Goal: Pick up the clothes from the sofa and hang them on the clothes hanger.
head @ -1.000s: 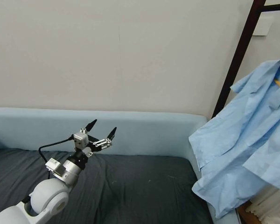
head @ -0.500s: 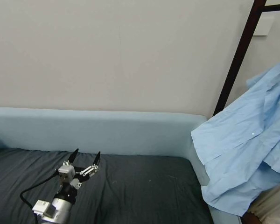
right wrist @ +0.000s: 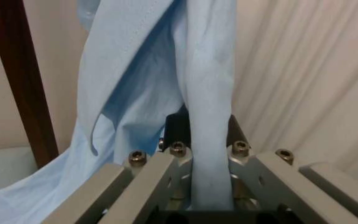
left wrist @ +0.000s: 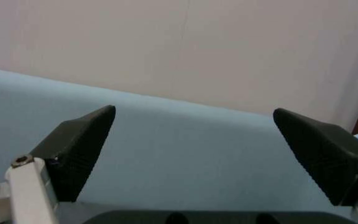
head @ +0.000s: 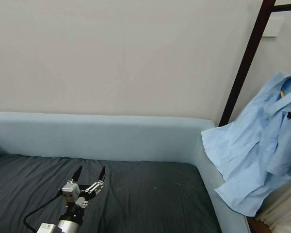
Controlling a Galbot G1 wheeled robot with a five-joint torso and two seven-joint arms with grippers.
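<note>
I had the left gripper (head: 90, 171) hovering with its jaws spread wide and empty above the dark grey seat cushion (head: 150, 194) of the pale blue fabric sofa (head: 136, 136). Further right, the light blue button-up shirt (head: 252, 160) hung at the sofa's end beside the dark brown wooden rack post (head: 245, 63). The right gripper (right wrist: 205, 128) was clamped on a hanging fold of it, near a cream curtain (right wrist: 303, 93).

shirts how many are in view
1: a light blue shirt hanging at the right beside the dark pole, a fold shut in the right gripper. Others may be hidden beyond the frame.
</note>
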